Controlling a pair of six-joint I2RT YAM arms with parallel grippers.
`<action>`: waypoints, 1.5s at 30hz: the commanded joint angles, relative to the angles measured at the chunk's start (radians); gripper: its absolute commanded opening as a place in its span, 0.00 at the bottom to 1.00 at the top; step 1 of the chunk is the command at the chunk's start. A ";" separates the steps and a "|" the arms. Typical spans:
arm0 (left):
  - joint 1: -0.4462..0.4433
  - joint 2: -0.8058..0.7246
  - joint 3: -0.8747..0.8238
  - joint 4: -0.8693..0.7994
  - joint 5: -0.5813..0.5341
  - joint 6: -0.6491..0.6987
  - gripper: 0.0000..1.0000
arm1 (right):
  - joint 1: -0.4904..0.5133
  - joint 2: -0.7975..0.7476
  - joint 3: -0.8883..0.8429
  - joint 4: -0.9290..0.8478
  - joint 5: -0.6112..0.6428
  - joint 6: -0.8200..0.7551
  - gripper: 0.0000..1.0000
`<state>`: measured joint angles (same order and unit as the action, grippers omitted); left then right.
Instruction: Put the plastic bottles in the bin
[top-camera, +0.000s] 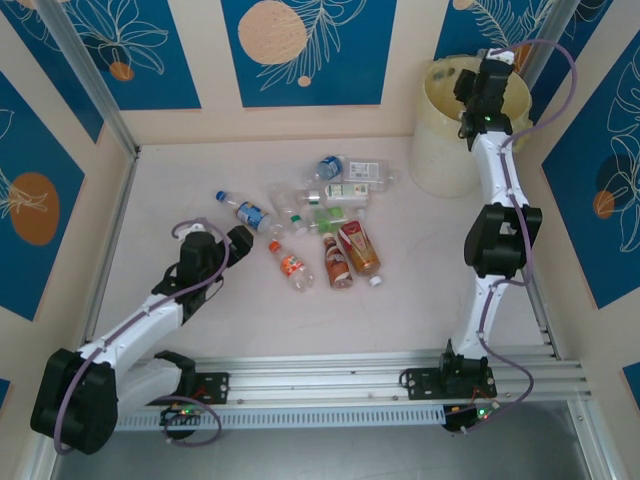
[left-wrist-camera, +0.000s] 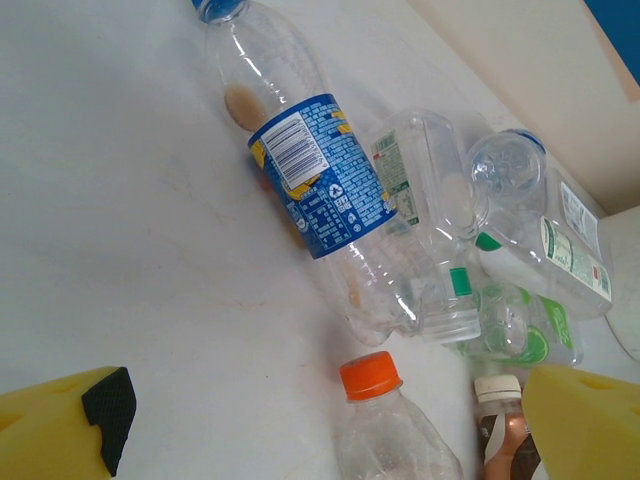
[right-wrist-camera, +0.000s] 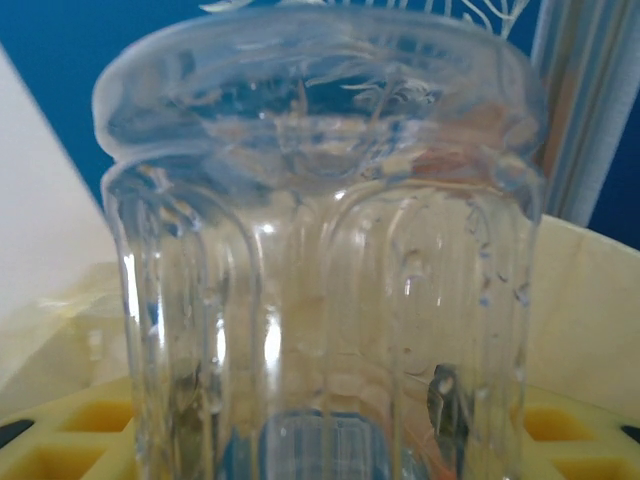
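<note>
Here, clear bottle (right-wrist-camera: 320, 250) over bin (top-camera: 440, 150).

One bin (top-camera: 440, 150) stands on the surface (top-camera: 380, 320). About nine plastic bottles (top-camera: 325, 218) lie clustered there, though the clear ones overlap too much for a sure count. One more clear bottle (right-wrist-camera: 320, 250) hangs above the bin.
</note>
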<state>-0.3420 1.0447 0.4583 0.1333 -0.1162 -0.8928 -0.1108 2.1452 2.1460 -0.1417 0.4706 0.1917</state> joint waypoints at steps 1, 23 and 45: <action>0.017 0.024 0.001 0.000 -0.009 -0.018 1.00 | -0.016 0.074 0.093 -0.048 0.091 -0.061 0.44; 0.017 0.049 0.024 -0.069 -0.010 -0.037 1.00 | -0.005 0.145 0.228 -0.153 0.118 0.024 1.00; 0.018 0.100 0.084 -0.141 0.014 -0.022 1.00 | 0.036 -0.335 -0.559 0.521 -0.182 0.191 1.00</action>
<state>-0.3389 1.1278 0.4953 0.0319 -0.1261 -0.9180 -0.0944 1.8870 1.6520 0.2428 0.3492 0.3714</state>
